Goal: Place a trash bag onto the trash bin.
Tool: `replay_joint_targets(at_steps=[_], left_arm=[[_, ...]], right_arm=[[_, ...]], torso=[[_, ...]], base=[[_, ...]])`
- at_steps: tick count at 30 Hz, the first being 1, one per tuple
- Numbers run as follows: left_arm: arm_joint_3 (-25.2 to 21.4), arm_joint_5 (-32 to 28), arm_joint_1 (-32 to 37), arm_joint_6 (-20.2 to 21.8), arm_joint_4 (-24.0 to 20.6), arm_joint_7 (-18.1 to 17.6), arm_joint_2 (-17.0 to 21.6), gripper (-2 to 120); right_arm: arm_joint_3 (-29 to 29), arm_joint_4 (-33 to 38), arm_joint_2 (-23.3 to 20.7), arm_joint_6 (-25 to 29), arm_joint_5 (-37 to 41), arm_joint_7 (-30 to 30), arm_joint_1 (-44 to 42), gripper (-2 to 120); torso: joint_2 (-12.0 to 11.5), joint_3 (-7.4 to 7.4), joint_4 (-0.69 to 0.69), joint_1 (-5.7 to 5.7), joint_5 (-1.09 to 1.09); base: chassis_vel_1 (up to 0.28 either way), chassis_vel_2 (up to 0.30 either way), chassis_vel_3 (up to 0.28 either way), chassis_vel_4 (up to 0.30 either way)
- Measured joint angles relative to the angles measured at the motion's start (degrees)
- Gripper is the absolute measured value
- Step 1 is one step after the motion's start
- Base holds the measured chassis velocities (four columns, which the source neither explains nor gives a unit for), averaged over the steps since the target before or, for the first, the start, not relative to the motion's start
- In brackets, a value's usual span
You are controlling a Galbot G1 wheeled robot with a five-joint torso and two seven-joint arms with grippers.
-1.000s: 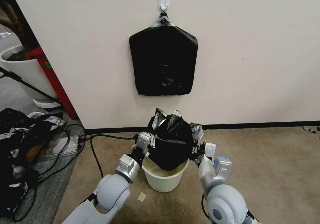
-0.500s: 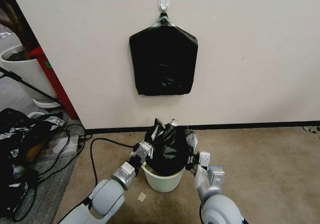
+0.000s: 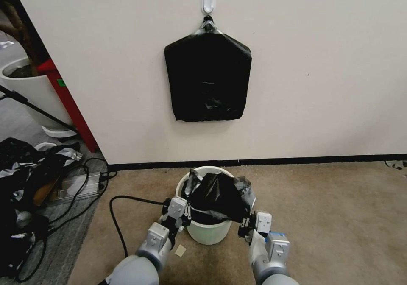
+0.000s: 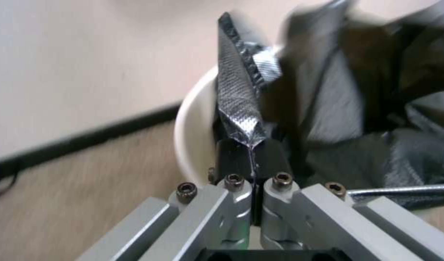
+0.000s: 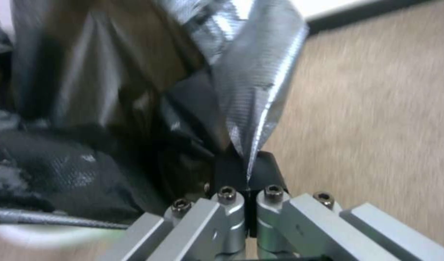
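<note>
The bag [image 3: 218, 194] sits crumpled in the mouth of the bin [image 3: 207, 233] on the carpet near the wall; left gripper [image 3: 183, 217] and right gripper [image 3: 247, 224] each pinch its edge at opposite sides of the rim

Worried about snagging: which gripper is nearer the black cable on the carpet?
Left. The left gripper holds the glossy black trash bag at the cream-white round bin's left side, just right of the black cable; the right gripper holds it across the bin.
</note>
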Motion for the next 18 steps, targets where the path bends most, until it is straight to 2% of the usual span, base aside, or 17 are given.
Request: replay_joint_targets(at_steps=[4, 6, 14, 18], left_arm=[[0.31, -3.04, 0.53, 2.64, -1.06, -3.81, 2.61, 0], [0.32, -3.45, 0.32, 2.94, -0.72, -4.42, 2.77, 0], [1.08, -2.78, -2.67, 3.0, 5.85, -5.45, -0.32, 0], [2.78, -0.99, -4.75, 2.06, 10.93, -4.88, -2.21, 0]], right_arm=[[-1.65, 0.43, -1.22, -2.93, 1.64, 0.32, 0.24, 0], [-1.94, 0.12, -1.44, -3.65, 1.67, 0.32, 0.76, 0], [-2.55, -4.09, -1.74, -7.59, -1.96, -1.9, 3.64, 0], [-2.98, -6.34, -1.4, -8.52, -4.94, -3.81, 3.58, 0]], torso=[[0.0, 0.0, 0.0, 0.0, 0.0], [0.0, 0.0, 0.0, 0.0, 0.0], [0.0, 0.0, 0.0, 0.0, -0.01], [0.0, 0.0, 0.0, 0.0, -0.01]], base=[[0.0, 0.0, 0.0, 0.0], [0.0, 0.0, 0.0, 0.0], [0.0, 0.0, 0.0, 0.0], [0.0, 0.0, 0.0, 0.0]])
